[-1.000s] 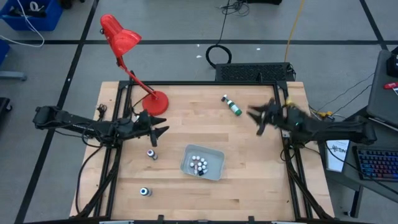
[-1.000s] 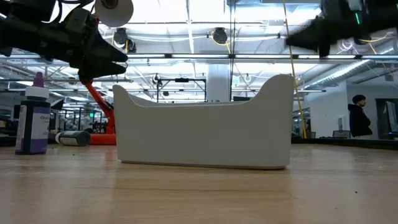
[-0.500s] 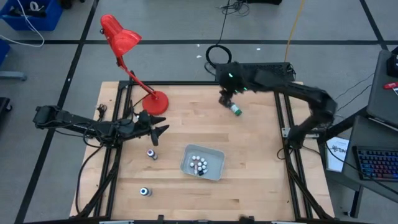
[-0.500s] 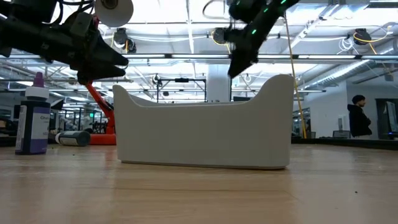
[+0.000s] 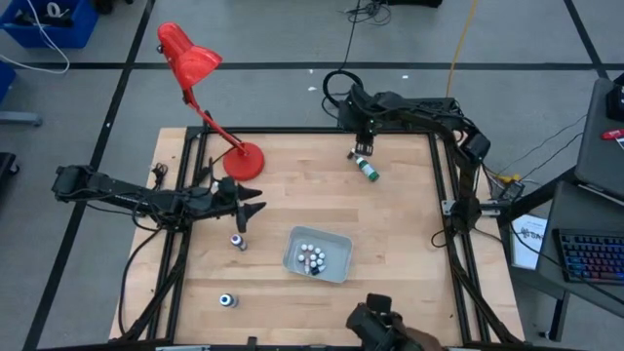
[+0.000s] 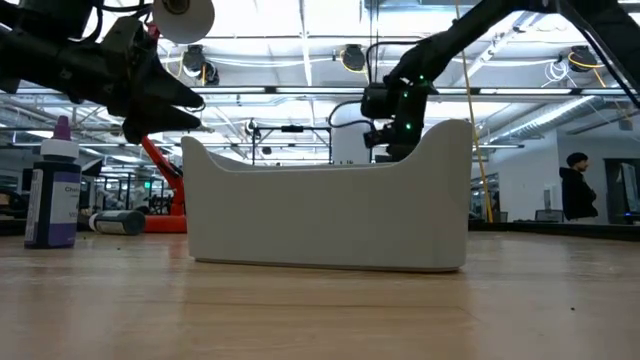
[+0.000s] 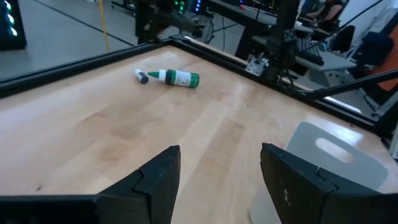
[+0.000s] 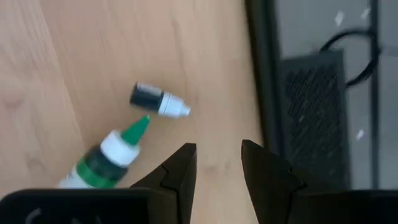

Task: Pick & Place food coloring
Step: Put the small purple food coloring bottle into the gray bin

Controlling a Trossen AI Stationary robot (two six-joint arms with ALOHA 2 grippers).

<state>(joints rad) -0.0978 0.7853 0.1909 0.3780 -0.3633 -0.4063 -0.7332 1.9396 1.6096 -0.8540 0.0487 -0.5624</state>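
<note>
Wooden worktop point(image 5: 400, 244) fills the frame seen from above, with a red lamp point(image 5: 195, 73) standing on its base at about ten o'clock. Near six o'clock of the worktop's middle sits a pale tray point(image 5: 336, 258) holding a cluster of small white-topped bottles point(image 5: 311, 258). The left arm reaches in from nine o'clock, and the left hand point(image 5: 253, 207) hangs above the wood with its fingers spread wide, apart from everything. Just toward six o'clock of it lies a small bottle, on its side; a purple bottle point(image 5: 237, 241) stands upright near seven o'clock, well apart from the tray. The right arm bends in from three o'clock, and the right hand point(image 5: 360, 148) points down at twelve o'clock, its fingers narrowly parted and holding nothing. Close beside it a green bottle point(image 5: 369, 171) with a white collar lies on its side, and a tiny dark vial point(image 8: 157, 99) with a white tip lies just off its green nozzle, not touching.
</note>
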